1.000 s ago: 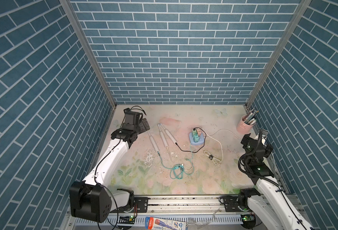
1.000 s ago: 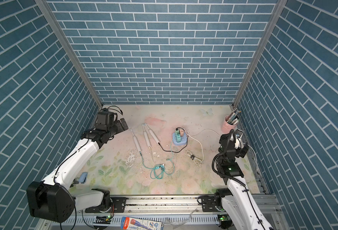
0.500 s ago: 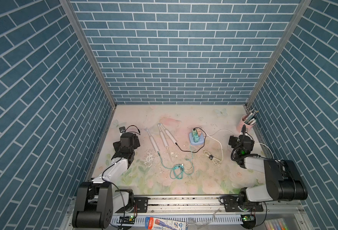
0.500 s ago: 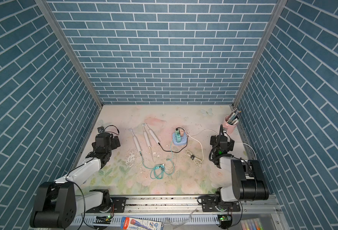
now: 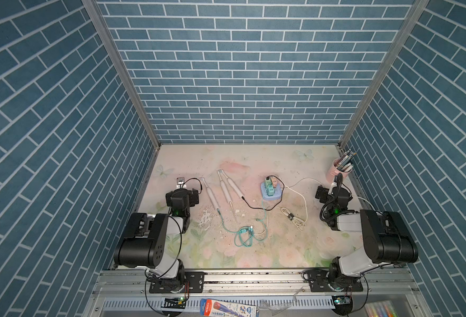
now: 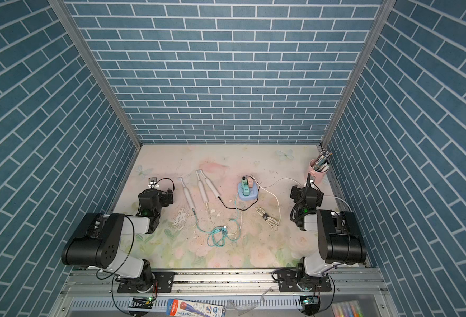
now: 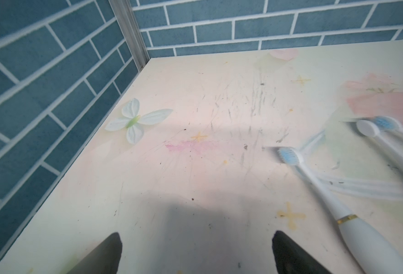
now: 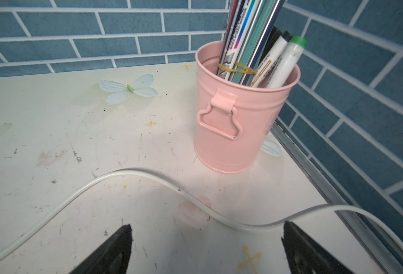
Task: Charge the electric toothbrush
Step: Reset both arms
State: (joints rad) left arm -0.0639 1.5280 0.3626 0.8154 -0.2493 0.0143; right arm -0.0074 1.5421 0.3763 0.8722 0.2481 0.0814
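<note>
Three white electric toothbrushes (image 5: 212, 196) lie side by side left of the table's middle, heads toward the back wall. At their tail ends are a teal cable (image 5: 242, 236), a cream one and a black one (image 5: 256, 207), all leading toward the blue charging hub (image 5: 271, 192). My left gripper (image 5: 183, 192) (image 7: 195, 233) stands open and empty just left of the brushes, low over the table; the nearest brush (image 7: 352, 227) lies beside one finger. My right gripper (image 5: 333, 191) (image 8: 207, 225) is open and empty at the right side, over a white cable (image 8: 148, 173).
A pink cup (image 5: 338, 173) (image 8: 231, 123) of pens stands in the back right corner, just beyond my right gripper. A tied white cable bundle (image 5: 292, 218) lies right of the hub. White crumbs (image 5: 205, 219) are scattered near the brush tails. A small camera sits on my left gripper.
Both arms have folded down and back toward the front rail. The left gripper came down beside the brushes. Both grippers stayed open.
</note>
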